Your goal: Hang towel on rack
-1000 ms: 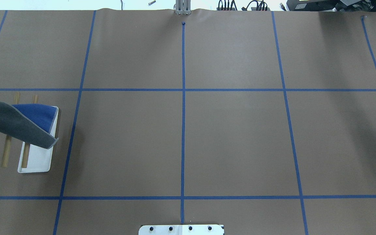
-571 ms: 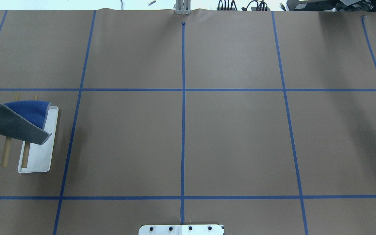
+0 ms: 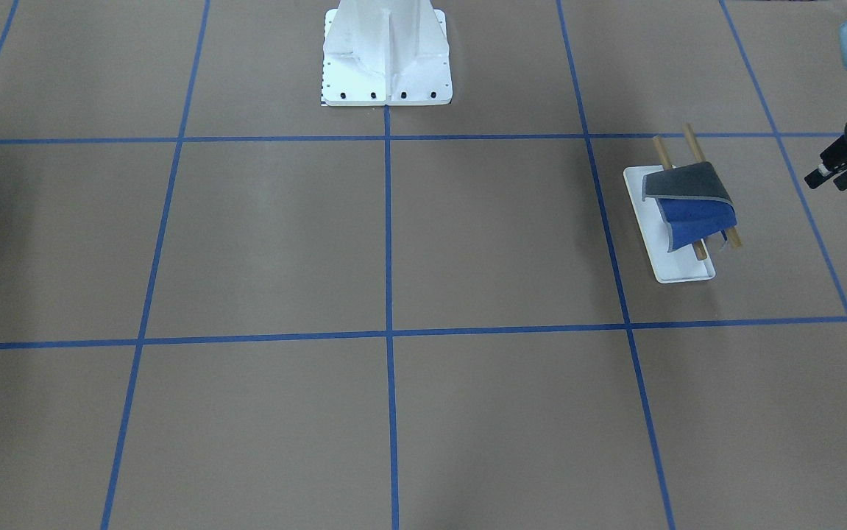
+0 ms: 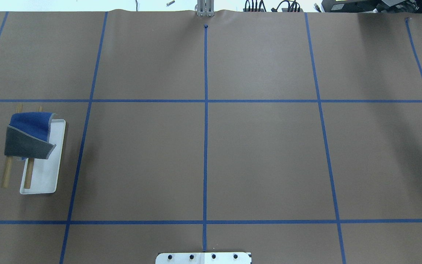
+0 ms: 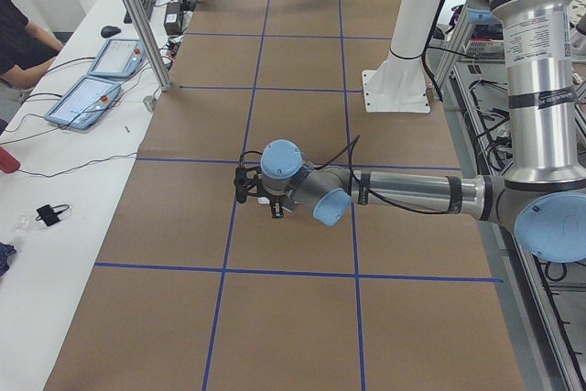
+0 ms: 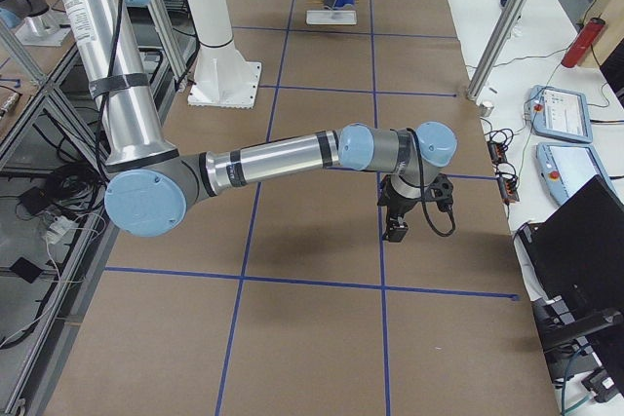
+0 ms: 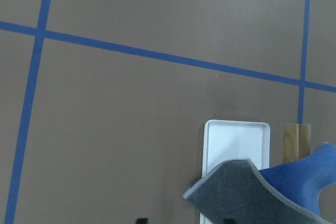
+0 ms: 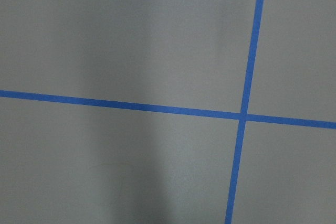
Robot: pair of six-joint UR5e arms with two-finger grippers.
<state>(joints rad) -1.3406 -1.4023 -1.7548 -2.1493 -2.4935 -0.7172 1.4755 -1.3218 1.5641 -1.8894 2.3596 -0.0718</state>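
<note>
Big brown table (image 4: 262,154) with the blue tape grid looks the same as a second ago. The left arm (image 5: 412,191) is stretched low over the table. The right arm (image 6: 273,158) reaches out over the other half, nowhere near the action. The white pedestal (image 3: 386,51) sits bolted at the robot's edge.

The rack (image 4: 44,176) sits on the robot's left side of the table and hasn't budged. Its white tray is flat on the paper, with the two wooden rods (image 4: 28,176) running parallel above it.

The towel (image 4: 27,137) is where the change is. A second ago it was stretched out past the left edge of the overhead view, held up by one end, grey side sagging across the rods. Now it's fully in view, draped over both rods toward their far end. The grey face is on top and the blue face folds out from under it over the tray. Nothing is touching it.

The left gripper (image 3: 831,178) is off to the outer side of the rack, clear of the cloth. Its fingertips (image 7: 140,219) are spread apart with nothing between them, so it has let go. The right gripper (image 6: 395,231) only shows from the side camera, and its jaws stand wide open.
</note>
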